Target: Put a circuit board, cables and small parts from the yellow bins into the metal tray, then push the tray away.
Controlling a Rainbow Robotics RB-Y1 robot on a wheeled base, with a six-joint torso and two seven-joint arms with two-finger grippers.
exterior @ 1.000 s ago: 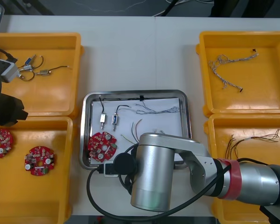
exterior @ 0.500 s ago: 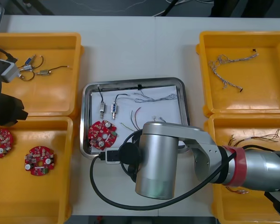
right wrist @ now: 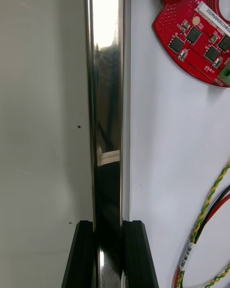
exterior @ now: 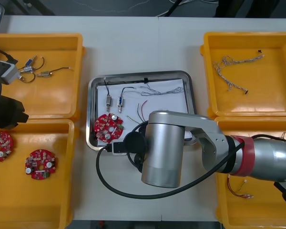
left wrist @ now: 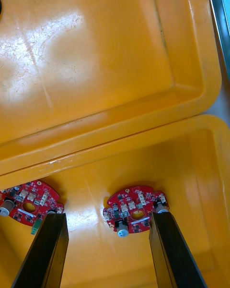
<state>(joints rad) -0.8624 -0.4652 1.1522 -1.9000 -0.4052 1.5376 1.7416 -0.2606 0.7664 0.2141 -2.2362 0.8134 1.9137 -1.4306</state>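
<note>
Centre of table: metal tray, long axis across table, slightly skewed, white inside. Circuit board in its near-left corner, small metal parts and cables toward far edge. Right gripper clamped on tray's near rim. Right wrist view shows rim running straight out between fingers; in front view arm covers grip. Left gripper spread wide over near-left yellow bin, two boards beneath. Dark floor beyond table's far edge.

Bright, even overhead light covers the table, and shadows are soft. A hard white glare streaks the rim of the metal tray. A broad sheen spreads across the yellow bin at the table's 10 o'clock.
</note>
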